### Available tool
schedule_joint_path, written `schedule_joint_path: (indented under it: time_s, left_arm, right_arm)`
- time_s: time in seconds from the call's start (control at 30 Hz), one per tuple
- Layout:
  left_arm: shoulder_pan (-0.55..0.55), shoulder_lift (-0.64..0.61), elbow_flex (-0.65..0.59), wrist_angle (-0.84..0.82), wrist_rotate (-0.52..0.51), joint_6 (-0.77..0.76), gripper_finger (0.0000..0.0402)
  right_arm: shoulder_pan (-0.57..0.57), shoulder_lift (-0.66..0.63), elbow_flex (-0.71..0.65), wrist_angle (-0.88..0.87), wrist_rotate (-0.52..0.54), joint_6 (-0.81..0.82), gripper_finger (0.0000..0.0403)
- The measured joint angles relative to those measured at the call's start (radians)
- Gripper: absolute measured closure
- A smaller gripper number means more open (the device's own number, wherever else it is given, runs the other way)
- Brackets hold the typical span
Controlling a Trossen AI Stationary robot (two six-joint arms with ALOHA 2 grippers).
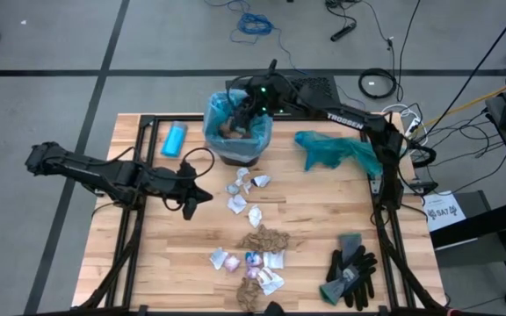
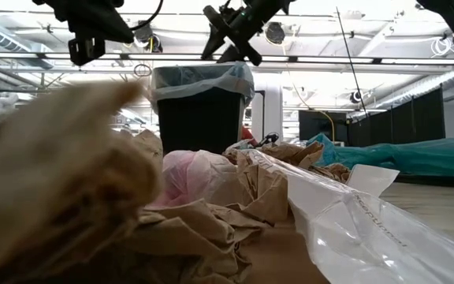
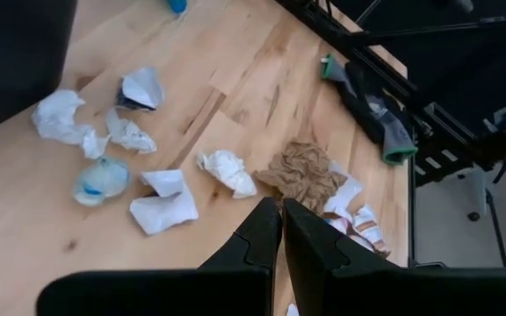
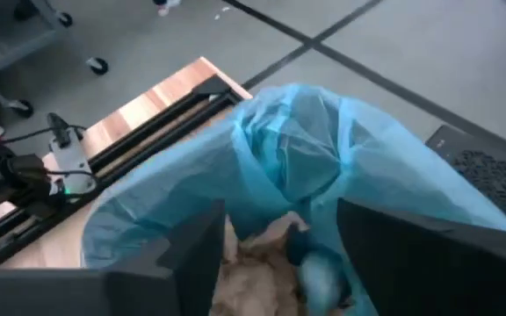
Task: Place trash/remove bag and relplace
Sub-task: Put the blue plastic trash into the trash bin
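Up over the bin (image 1: 238, 132), the right gripper (image 4: 279, 237) hangs with fingers spread, empty, above the pale blue bag (image 4: 323, 149) lining it, brown paper inside. Trash (image 1: 251, 237) litters the table (image 1: 323, 237); the left gripper (image 3: 281, 230), pinched closed, hovers nearby.

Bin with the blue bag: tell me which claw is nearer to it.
Right. The right claw hangs open directly over the bin's bag. The left claw is shut, off to the side above the table's scattered trash.
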State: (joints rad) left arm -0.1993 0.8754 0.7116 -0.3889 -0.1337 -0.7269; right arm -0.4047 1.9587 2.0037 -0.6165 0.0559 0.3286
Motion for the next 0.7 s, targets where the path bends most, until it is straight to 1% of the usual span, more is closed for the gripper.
schedule_joint_path:
  time_s: [0.1,0.2,0.3,0.4,0.47,0.53,0.6,0.7]
  left_arm:
    - [0.000,-0.013,0.000,-0.029,0.000,0.001,0.0379]
    - [0.000,-0.014,0.000,-0.026,0.002,0.007,0.0379]
    - [0.000,-0.014,0.000,-0.026,0.003,0.015,0.0379]
    - [0.000,-0.013,0.000,-0.027,0.003,0.050,0.0379]
    - [0.000,-0.013,0.000,-0.027,0.002,0.062,0.0379]
    - [0.000,-0.013,0.000,-0.033,0.002,0.082,0.0379]
    - [0.000,-0.013,0.000,-0.032,0.001,0.107,0.0379]
    - [0.000,-0.013,0.000,-0.032,-0.001,0.114,0.0379]
  right_arm:
    - [-0.003,-0.007,0.000,-0.026,-0.011,0.000,0.0160]
    - [-0.002,-0.040,0.000,-0.041,-0.011,0.000,0.0146]
    - [-0.002,-0.085,0.000,-0.089,-0.011,0.002,0.0143]
    - [0.004,-0.139,0.000,-0.183,-0.009,0.033,0.0152]
    - [0.018,-0.181,0.000,-0.265,0.002,0.054,0.0168]
    - [0.044,-0.216,0.001,-0.358,0.012,0.067,0.0196]
    - [0.084,-0.238,0.001,-0.458,0.059,0.084,0.0235]
    - [0.162,-0.260,0.000,-0.575,0.134,0.139,0.0304]
